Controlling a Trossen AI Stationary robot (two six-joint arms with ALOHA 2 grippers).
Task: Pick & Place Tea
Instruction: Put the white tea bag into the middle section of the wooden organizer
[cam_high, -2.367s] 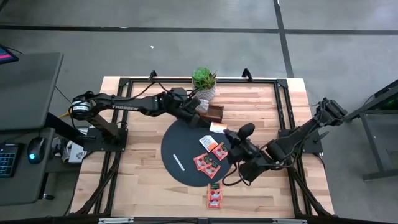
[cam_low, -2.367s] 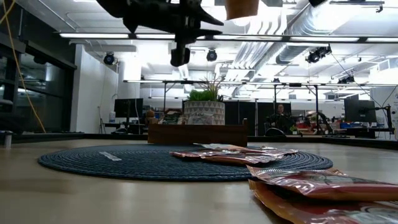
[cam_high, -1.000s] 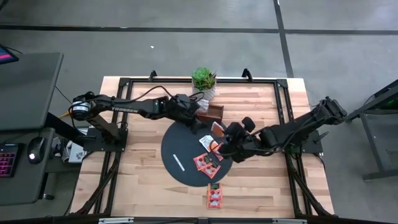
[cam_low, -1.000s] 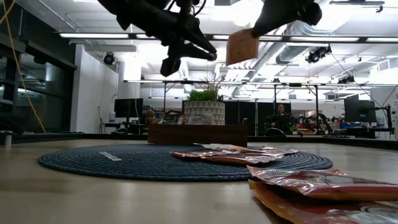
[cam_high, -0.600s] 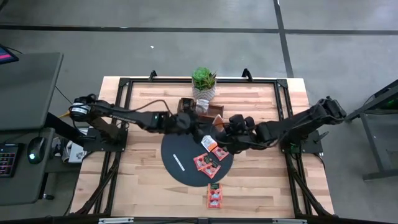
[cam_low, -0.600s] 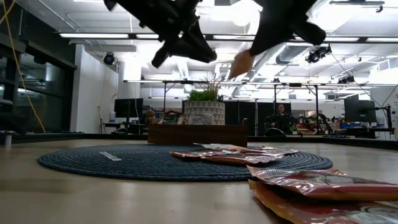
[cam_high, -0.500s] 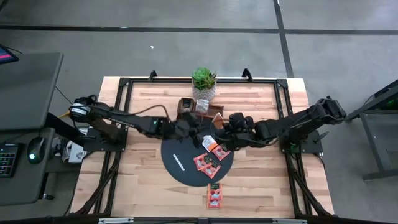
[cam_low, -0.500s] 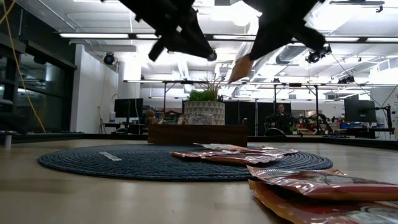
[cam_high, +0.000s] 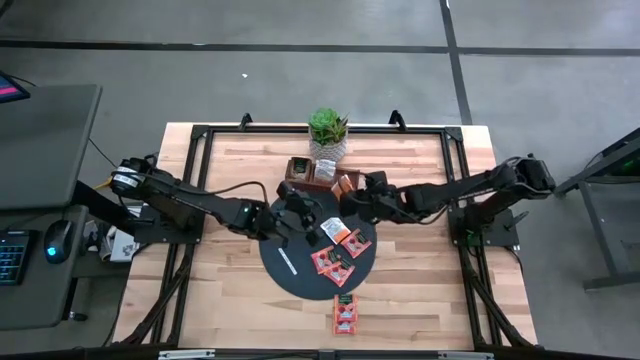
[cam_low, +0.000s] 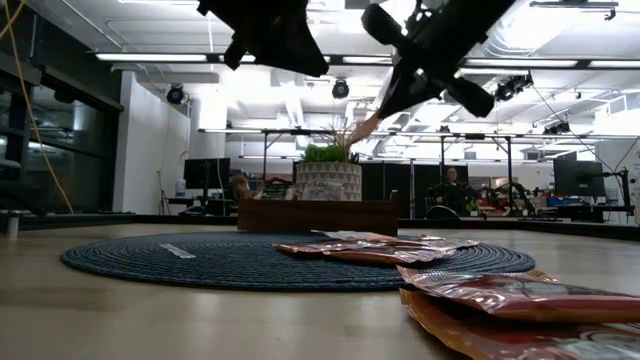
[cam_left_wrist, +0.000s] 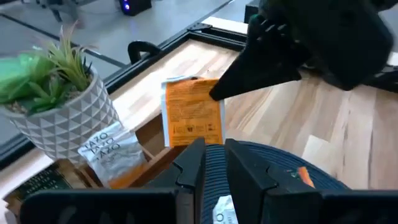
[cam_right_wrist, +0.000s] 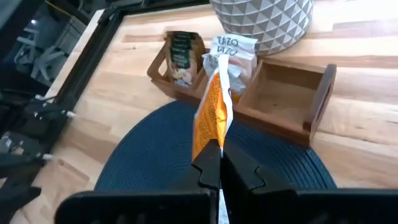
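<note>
An orange tea sachet (cam_right_wrist: 214, 115) hangs in the air over the far edge of the dark round mat (cam_high: 290, 245), beside the brown wooden tray (cam_high: 322, 176). My right gripper (cam_high: 352, 192) is shut on it. My left gripper (cam_high: 305, 207) hovers over the mat, its fingers (cam_left_wrist: 245, 177) a narrow gap apart with nothing between them. The tray holds a white sachet (cam_right_wrist: 231, 46) and a dark one (cam_right_wrist: 180, 59); one compartment (cam_right_wrist: 280, 93) is bare. Several orange-red sachets (cam_high: 340, 245) lie flat on the mat, and more (cam_high: 344, 313) lie on the wood near the front edge. My right gripper pinches the orange sachet by one edge (cam_right_wrist: 211, 144) between its two fingertips, coming slanting down from the table's right. The sachet stands out beyond the fingers, edge-on to the wrist camera, lifted clear of the mat and the tray.
A potted plant (cam_high: 327, 130) in a white faceted pot stands just behind the tray. A thin white strip (cam_high: 286, 261) lies on the mat's left part. Black frame rails (cam_high: 200, 150) run along the table's edges.
My right gripper has carried the orange sachet from over the mat's right part toward the far edge and the tray, sinking a little and rolling, so the sachet has turned from flat to edge-on. My left gripper has stayed nearly in place, over the mat, and has rolled.
</note>
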